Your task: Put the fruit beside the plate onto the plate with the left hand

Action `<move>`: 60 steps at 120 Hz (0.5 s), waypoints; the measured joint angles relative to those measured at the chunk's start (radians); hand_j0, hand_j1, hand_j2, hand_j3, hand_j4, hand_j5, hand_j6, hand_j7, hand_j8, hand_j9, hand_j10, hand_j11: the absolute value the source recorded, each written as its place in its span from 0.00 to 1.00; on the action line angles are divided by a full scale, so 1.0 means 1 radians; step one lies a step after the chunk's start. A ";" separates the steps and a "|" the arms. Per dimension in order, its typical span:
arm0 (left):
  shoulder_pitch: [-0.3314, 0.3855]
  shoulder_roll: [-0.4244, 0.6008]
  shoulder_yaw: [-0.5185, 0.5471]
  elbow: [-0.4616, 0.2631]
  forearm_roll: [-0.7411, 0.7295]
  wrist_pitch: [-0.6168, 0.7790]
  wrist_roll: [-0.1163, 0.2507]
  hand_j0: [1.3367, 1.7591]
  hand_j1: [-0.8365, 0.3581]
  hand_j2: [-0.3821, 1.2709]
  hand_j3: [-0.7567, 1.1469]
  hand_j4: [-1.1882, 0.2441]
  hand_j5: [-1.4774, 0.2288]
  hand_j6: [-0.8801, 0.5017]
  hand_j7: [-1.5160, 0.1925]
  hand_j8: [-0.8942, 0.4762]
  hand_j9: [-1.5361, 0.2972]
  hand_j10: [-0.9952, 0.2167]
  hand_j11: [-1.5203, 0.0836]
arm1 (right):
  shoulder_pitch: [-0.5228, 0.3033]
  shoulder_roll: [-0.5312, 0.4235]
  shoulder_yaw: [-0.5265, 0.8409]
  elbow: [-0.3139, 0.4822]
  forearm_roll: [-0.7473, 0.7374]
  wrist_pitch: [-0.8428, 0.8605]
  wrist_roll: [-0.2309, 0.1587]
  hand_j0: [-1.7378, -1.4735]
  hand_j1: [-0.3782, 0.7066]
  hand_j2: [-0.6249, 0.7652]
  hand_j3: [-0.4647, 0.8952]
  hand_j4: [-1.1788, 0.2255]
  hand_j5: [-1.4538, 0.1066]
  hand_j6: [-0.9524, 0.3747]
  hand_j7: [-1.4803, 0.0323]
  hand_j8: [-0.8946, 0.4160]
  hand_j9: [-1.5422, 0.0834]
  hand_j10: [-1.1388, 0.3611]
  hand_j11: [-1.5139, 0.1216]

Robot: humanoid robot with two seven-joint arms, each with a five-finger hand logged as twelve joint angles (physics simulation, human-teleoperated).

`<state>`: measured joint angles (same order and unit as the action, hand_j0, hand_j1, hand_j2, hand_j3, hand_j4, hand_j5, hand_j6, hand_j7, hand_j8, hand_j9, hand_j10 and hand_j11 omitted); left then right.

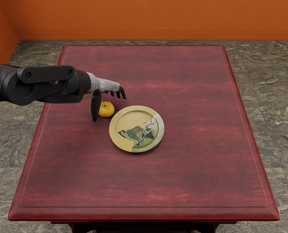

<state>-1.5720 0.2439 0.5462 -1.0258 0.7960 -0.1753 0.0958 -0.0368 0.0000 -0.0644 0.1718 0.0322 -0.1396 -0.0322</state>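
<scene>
Left hand [104,92] enters from left edge, poised above small orange fruit [106,109]. Fingers spread, lightly curled, thumb hanging down just left of fruit; nothing grasped. Fruit sits on dark red table [192,184], just beside upper-left rim of yellow plate [119,121].

My left arm [37,85], a bulky black jointed limb, comes in from 9 o'clock and lies almost level, reaching toward 3 o'clock. Its pale grey wrist [93,83] narrows into my left hand [105,90], black and five-fingered, with the palm turned downward. My four fingers [118,92] are spread and lightly hooked, tips toward 4 o'clock. My thumb [94,109] hangs straight toward 6 o'clock, apart from them. I grip nothing.
</scene>
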 joint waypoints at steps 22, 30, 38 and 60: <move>0.021 -0.001 0.000 0.011 0.001 0.026 -0.001 0.76 0.75 0.26 0.40 0.66 0.68 0.46 0.71 0.48 0.67 0.62 0.75 | 0.000 0.000 0.000 0.000 0.000 0.000 0.000 0.30 0.06 0.45 0.34 0.82 0.91 0.70 0.95 0.66 0.93 0.74 0.90; 0.031 -0.013 0.000 0.019 0.001 0.031 -0.002 0.76 0.75 0.26 0.40 0.66 0.68 0.46 0.70 0.48 0.67 0.62 0.75 | 0.000 0.000 0.000 0.000 0.000 0.000 0.000 0.30 0.06 0.45 0.34 0.82 0.91 0.70 0.95 0.66 0.93 0.74 0.90; 0.036 -0.015 0.000 0.025 0.001 0.034 -0.003 0.76 0.75 0.26 0.40 0.66 0.68 0.46 0.70 0.48 0.67 0.62 0.75 | 0.000 0.000 0.000 0.000 0.000 0.000 0.000 0.30 0.06 0.45 0.34 0.82 0.91 0.70 0.95 0.66 0.93 0.74 0.90; 0.044 -0.017 0.000 0.032 0.001 0.038 -0.004 0.76 0.74 0.26 0.40 0.66 0.68 0.46 0.70 0.47 0.66 0.62 0.75 | 0.000 0.000 0.000 0.000 0.000 0.000 0.000 0.30 0.06 0.45 0.34 0.82 0.91 0.70 0.95 0.66 0.93 0.74 0.90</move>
<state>-1.5281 0.2265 0.5461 -0.9934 0.7968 -0.1375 0.0921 -0.0368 0.0000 -0.0644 0.1718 0.0322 -0.1396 -0.0322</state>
